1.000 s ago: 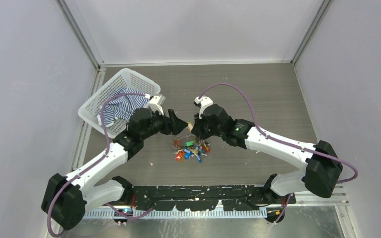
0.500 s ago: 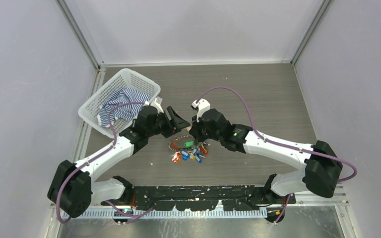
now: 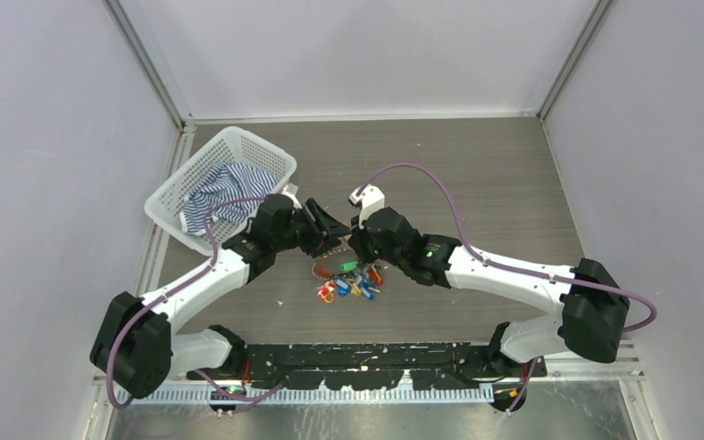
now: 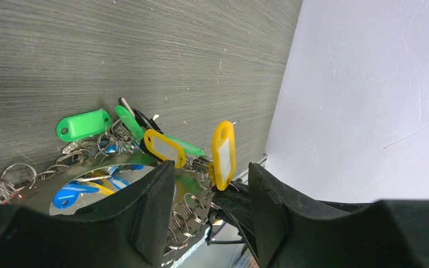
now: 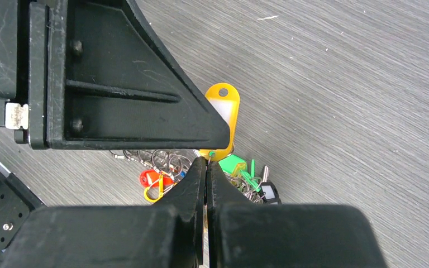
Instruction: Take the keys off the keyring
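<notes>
Matt grey wood grain, finely scratched, is seen on the bench [image 4: 117,50]. Shiny metal is shown on the keys [image 3: 348,280], glossy coloured plastic on their tags [image 4: 84,125]. Matt black, scuffed plastic is noted on the left pincer [image 4: 211,167] and right pincer [image 5: 205,163]. The basket [image 3: 179,174] is perforated white plastic, and striped cloth [image 3: 225,183] is seen inside it.

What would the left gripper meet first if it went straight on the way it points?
Most likely the upright yellow tag, standing just ahead between the left gripper's fingertips; depth is hard to judge.

Keys [image 3: 346,280] tagged yellow, green, blue, red, white basket [image 3: 192,165], cloth [image 3: 220,194] seemingly blue-white striped, grey woodgrain table [image 3: 477,183]
</notes>
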### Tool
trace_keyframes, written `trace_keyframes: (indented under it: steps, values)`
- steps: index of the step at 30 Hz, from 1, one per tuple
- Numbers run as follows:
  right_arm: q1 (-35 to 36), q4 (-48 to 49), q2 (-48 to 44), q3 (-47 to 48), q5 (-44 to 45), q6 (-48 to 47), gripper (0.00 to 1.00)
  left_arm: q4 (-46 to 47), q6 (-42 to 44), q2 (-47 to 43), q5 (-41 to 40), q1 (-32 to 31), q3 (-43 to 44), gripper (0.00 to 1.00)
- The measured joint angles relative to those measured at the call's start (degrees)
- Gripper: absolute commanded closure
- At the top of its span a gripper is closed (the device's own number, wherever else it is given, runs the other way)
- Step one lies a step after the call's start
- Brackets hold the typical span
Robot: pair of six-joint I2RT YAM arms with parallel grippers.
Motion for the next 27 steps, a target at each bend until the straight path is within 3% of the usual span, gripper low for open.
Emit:
trace_keyframes:
  steps: [9,13,16,23,27]
  values:
    - [0.5,1.3,0.6,0.0,0.2,-0.1,0.99,2.5,-3.0,2.7,1.0,0.0,0.0,0.60]
    - [0.5,2.0,0.6,-0.3,0.2,-0.1,0.99,4.1,-4.3,3.1,1.5,0.0,-0.3,0.76]
    - [0.5,2.4,0.8,-0.5,0.2,0.0,0.98,5.0,-5.0,3.7,2.0,-0.1,-0.5,0.98]
    - [0.5,2.9,1.0,-0.5,-0.1,1.4,0.52,5.1,-4.3,4.0,2.4,-0.1,-0.8,1.00]
    - [0.3,2.9,0.0,-1.6,-0.9,2.7,0.46,5.1,-2.2,3.9,2.4,-0.1,-0.8,1.00]
